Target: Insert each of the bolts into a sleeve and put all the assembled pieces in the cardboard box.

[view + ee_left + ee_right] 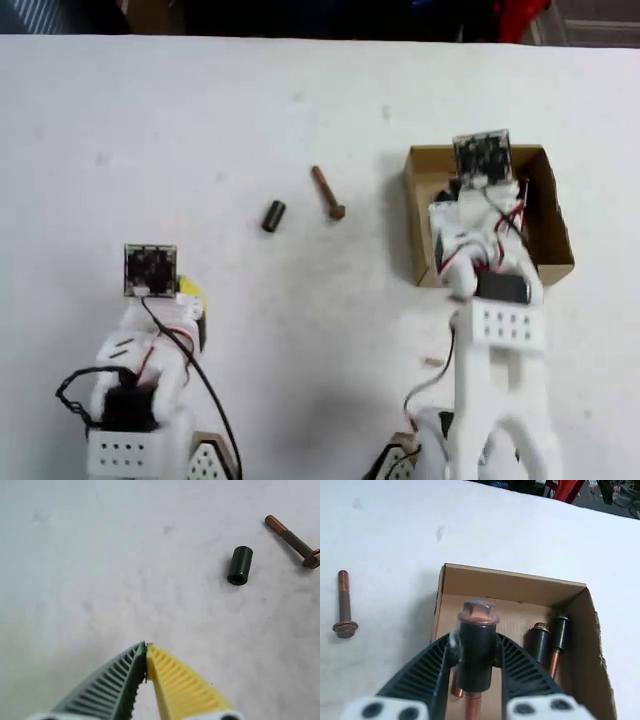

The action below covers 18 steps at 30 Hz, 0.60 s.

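High view: you're looking at one cardboard box point(555, 215) sitting at the right of the white counter point(200, 120). One loose bolt point(327, 193), copper-coloured, and one loose sleeve point(273, 216), a short black tube, are lying mid-counter, near each other but not touching. The right arm point(497, 330) is hanging over the box. The left arm point(150, 340) is sitting at the near left, well apart from both loose parts.

Left wrist view: the left jaws, one grey and one yellow, are meeting at the tips and gripping nothing. The loose sleeve point(239, 565) is lying on its side with an open end showing, and the loose bolt point(292, 540) is lying near it.

Right wrist view: the right jaws are clamping one held piece point(476, 647) over the cardboard box point(510, 585). It's a black sleeve with a copper bolt through it, flanged hex head on top and shank poking out below. Two boxed pieces point(538, 642) point(559, 630), same build, are lying side by side inside. The loose bolt point(342, 605) is lying on the counter outside the box.
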Each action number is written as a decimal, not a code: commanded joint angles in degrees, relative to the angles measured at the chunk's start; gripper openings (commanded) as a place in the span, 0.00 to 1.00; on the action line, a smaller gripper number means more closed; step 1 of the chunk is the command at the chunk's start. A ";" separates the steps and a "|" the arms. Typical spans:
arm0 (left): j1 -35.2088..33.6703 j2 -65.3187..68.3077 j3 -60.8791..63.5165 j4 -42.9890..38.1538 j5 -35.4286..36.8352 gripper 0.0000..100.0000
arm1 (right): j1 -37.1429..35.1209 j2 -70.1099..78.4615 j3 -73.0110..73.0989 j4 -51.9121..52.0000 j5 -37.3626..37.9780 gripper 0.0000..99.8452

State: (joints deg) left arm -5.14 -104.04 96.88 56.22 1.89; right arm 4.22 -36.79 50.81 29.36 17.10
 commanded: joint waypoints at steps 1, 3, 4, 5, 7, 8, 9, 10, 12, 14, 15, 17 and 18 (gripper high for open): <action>-0.31 -0.66 0.18 -3.16 -0.44 0.02 | 1.89 9.10 -10.29 -2.07 0.79 0.02; -0.31 -0.66 0.18 -3.16 -0.44 0.02 | 2.77 15.25 -14.59 -1.89 0.79 0.02; -0.31 -0.66 0.18 -3.16 -0.44 0.02 | 3.12 18.33 -16.79 -1.89 0.79 0.02; -0.31 -0.66 0.18 -3.16 -0.44 0.02 | 3.47 21.49 -18.81 -1.80 0.79 0.02; -0.31 -0.66 0.18 -3.08 -0.44 0.02 | 4.35 27.38 -22.77 -1.80 0.79 0.02; -0.31 -0.66 0.18 -2.99 -0.44 0.02 | 4.88 30.20 -24.70 -1.71 0.79 0.02; -0.22 -0.66 0.18 -2.64 -0.44 0.02 | 5.41 32.92 -26.55 -1.71 0.79 0.02; -0.13 -0.66 0.18 -2.11 -0.44 0.02 | 5.85 35.56 -28.40 -1.71 0.79 0.02; -0.04 -0.66 0.18 -1.49 -0.62 0.02 | 6.55 40.57 -31.74 -1.71 0.79 0.02; -0.04 -0.66 0.18 -1.41 -0.70 0.02 | 6.90 45.05 -34.81 -1.71 0.79 0.02; -0.04 -0.66 0.18 -1.41 -0.70 0.02 | 6.90 47.16 -36.40 -1.63 0.79 0.02; -0.04 -0.66 0.18 -1.41 -0.70 0.02 | 6.81 51.12 -39.65 -0.31 0.79 0.02; -0.04 -0.66 0.18 -1.41 -0.70 0.02 | 6.73 53.05 -41.76 1.01 0.79 0.02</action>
State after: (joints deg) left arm -5.14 -104.04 97.05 54.99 1.89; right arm 10.81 13.67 16.79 29.10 17.10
